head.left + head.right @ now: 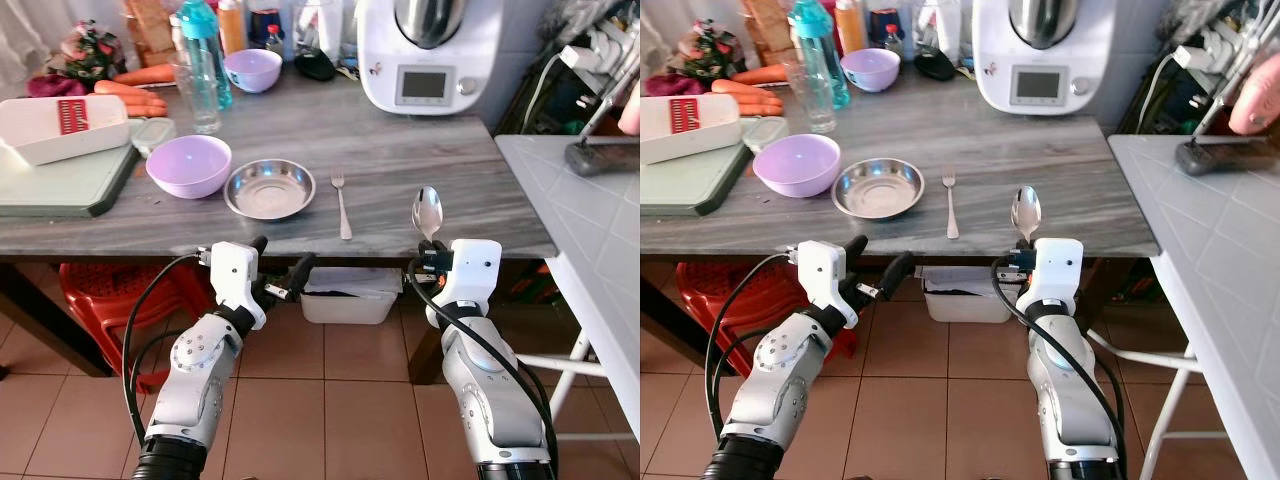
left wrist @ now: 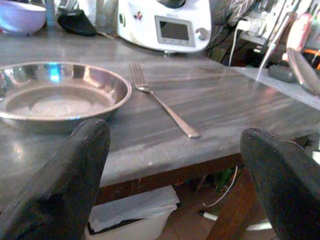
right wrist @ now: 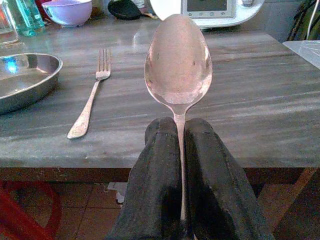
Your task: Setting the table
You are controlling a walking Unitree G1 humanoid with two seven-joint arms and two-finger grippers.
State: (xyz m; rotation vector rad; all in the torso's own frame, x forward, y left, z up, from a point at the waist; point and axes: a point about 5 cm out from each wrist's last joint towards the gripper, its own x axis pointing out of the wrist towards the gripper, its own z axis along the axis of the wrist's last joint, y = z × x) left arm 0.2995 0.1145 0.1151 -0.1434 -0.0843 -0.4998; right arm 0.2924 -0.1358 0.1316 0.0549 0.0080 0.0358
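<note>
Grey wooden table fronts both arms. Right gripper pinches a spoon by its handle, bowl forward over the table's near edge. Left of it lies a fork, then a steel plate and a purple bowl. Left gripper hangs below the edge, fingers spread, empty.

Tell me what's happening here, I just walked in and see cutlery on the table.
The robot is setting the table. Its right gripper is shut on a spoon, held at the near edge of the grey table. A fork already lies to the right of a steel plate, with a purple bowl on the plate's left. The left gripper is open, below the table edge in front of the plate.
</note>
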